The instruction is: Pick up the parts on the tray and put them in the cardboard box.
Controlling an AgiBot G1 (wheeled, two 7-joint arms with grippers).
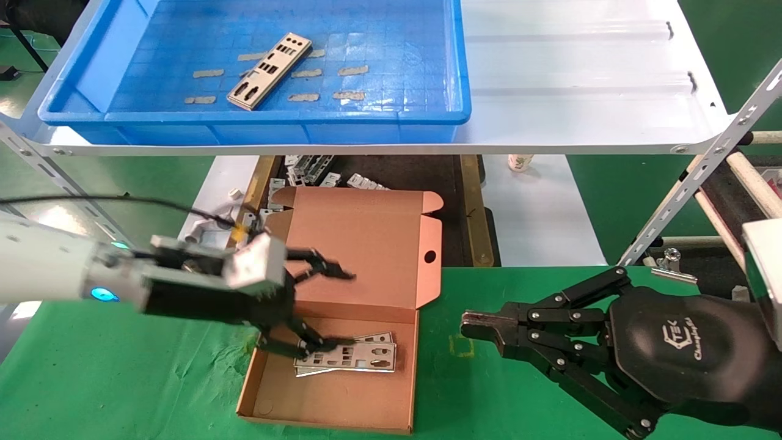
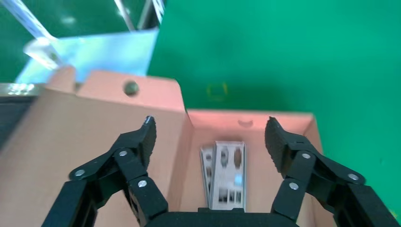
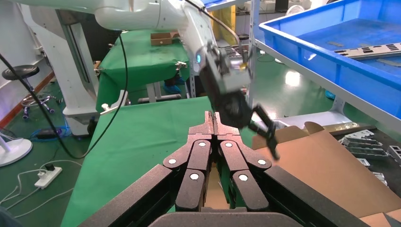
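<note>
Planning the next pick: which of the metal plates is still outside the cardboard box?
The lone plate lying in the blue tray on the shelf. The others lie stacked inside the cardboard box, below the open left gripper.

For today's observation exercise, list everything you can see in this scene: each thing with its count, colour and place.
tray: one, blue, on the white shelf.
shelf: one, white, above the table.
parts: one silver plate in the tray; about two stacked in the cardboard box.
cardboard box: one, brown, lid open, on the green table.
small brackets: several, grey, beyond the box.
left gripper: open, over the box.
right gripper: shut, beside the box.
</note>
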